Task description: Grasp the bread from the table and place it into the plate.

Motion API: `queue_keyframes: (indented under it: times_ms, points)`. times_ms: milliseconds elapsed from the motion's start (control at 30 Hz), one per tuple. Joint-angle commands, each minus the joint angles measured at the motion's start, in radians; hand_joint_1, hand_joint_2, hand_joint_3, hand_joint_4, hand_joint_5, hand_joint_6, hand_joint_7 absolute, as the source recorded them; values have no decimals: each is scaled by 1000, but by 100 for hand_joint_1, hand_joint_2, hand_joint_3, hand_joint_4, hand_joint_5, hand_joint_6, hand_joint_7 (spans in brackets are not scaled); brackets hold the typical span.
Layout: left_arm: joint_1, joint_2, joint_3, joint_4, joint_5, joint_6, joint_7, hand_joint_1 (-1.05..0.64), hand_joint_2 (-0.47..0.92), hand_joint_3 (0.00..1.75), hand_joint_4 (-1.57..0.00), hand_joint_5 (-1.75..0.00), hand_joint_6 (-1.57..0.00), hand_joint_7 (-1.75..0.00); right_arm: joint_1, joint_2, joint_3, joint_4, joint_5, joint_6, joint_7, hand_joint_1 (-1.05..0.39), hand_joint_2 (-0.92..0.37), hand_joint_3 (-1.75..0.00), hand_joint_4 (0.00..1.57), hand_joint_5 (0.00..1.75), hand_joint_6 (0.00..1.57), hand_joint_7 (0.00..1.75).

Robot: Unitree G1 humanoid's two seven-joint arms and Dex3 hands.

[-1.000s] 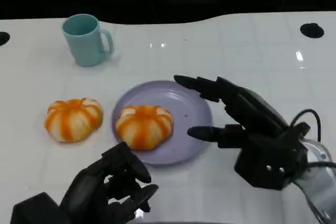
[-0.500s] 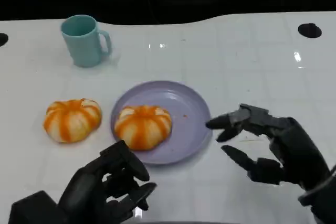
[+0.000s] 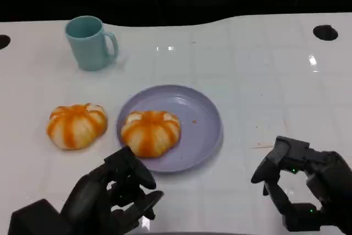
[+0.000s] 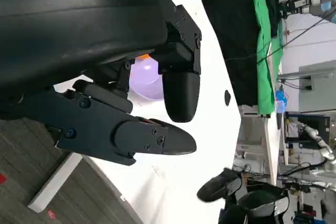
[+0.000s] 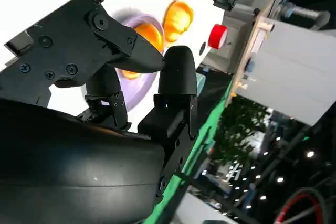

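While one bread (image 3: 150,131) lies on the plate (image 3: 203,119), the right robot hand (image 3: 300,188) has withdrawn, empty and closing.

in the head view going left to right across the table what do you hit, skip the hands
Bread on the table → teal mug → bread on the plate → purple plate → black round hole near the far right edge.
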Motion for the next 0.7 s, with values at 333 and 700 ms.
queue_keyframes:
  times_ms: [333,700]
  points:
    - [-4,18,14,31,-4,-22,-9,-51,92,24,-61,-175,-42,-170,33,34,-28,30,-13,9,-42,-19,-54,-108,64,175,65,148]
    - [-10,26,33,58,-24,-47,-32,-50,92,22,-62,-175,-44,-170,-8,42,-31,117,-50,-59,-67,-22,-51,-108,79,175,70,147]
